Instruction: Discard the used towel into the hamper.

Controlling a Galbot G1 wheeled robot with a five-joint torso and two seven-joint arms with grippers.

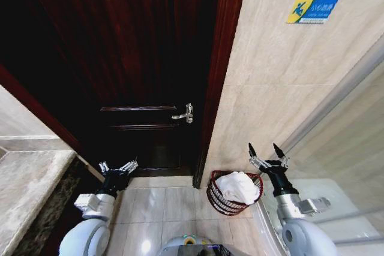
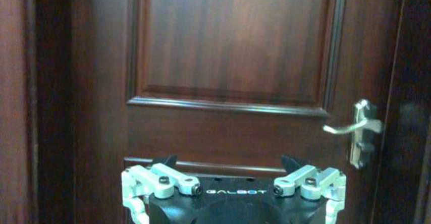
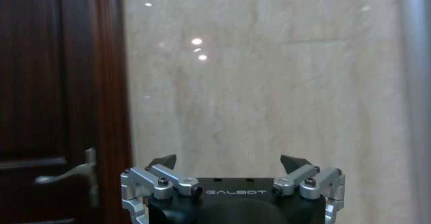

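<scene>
The hamper (image 1: 223,203), a small round dark reddish-brown open-weave basket, stands on the floor against the tiled wall beside the door frame. A white towel (image 1: 238,186) lies bunched inside it, rising a little above the rim. My right gripper (image 1: 266,150) is open and empty, raised just right of and above the hamper, facing the beige wall; it also shows in its own wrist view (image 3: 229,160). My left gripper (image 1: 118,166) is open and empty, held low in front of the dark door, and appears in the left wrist view (image 2: 229,160).
A dark wooden door (image 1: 132,58) with a silver lever handle (image 1: 184,114) fills the wall ahead. A beige tiled wall (image 1: 288,82) bears a blue and yellow sign (image 1: 312,9). A stone counter (image 1: 24,190) lies at left, a glass panel (image 1: 354,166) at right. Light floor tiles (image 1: 162,202) lie between.
</scene>
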